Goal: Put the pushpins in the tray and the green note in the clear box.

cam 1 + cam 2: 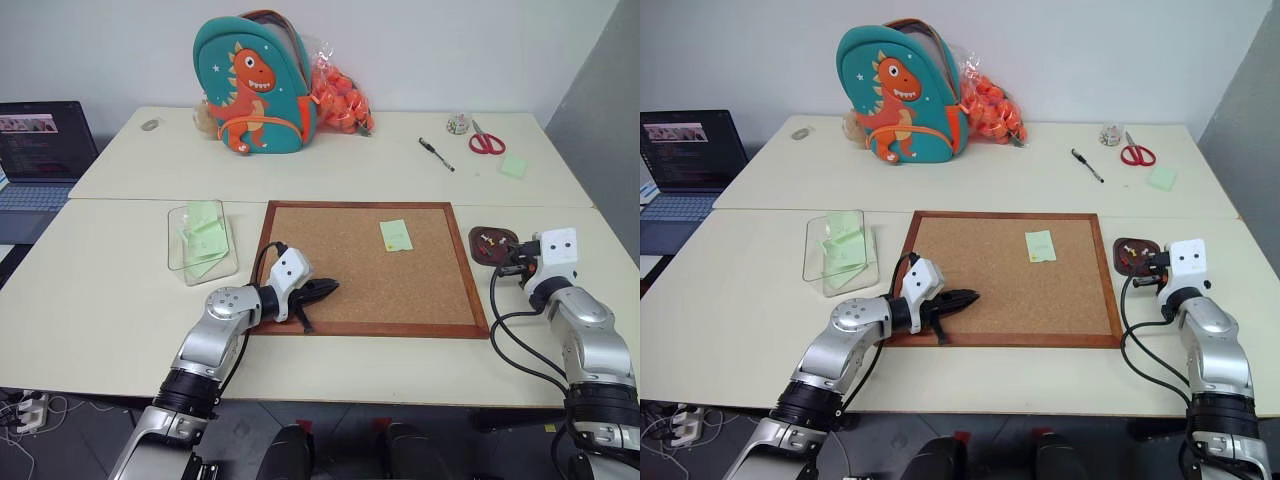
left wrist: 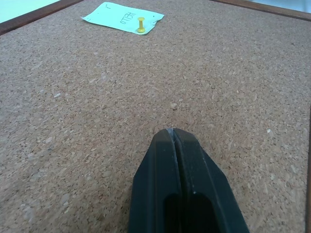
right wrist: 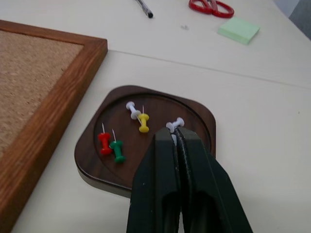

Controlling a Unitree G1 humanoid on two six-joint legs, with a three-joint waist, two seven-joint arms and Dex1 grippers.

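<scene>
Cork board [image 1: 370, 270]: one green note [image 1: 396, 235] pinned to it by a yellow pushpin [image 2: 141, 25], well ahead of the left gripper [image 2: 173, 132], whose fingers are pressed together over bare cork, holding nothing.

Clear box [image 1: 200, 245]: green slips inside, to the left of both grippers.

Tray [image 3: 92, 145]: red, green, yellow and white pins lie in it, just ahead of the right gripper [image 3: 175, 130], closed on a white pin [image 3: 175, 124] above the tray.

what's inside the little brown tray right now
The tray holds four loose pushpins: white, yellow, red and green. The shut right gripper pinches a fifth white pin over it. The gripper covers the near part of the tray's floor.
</scene>
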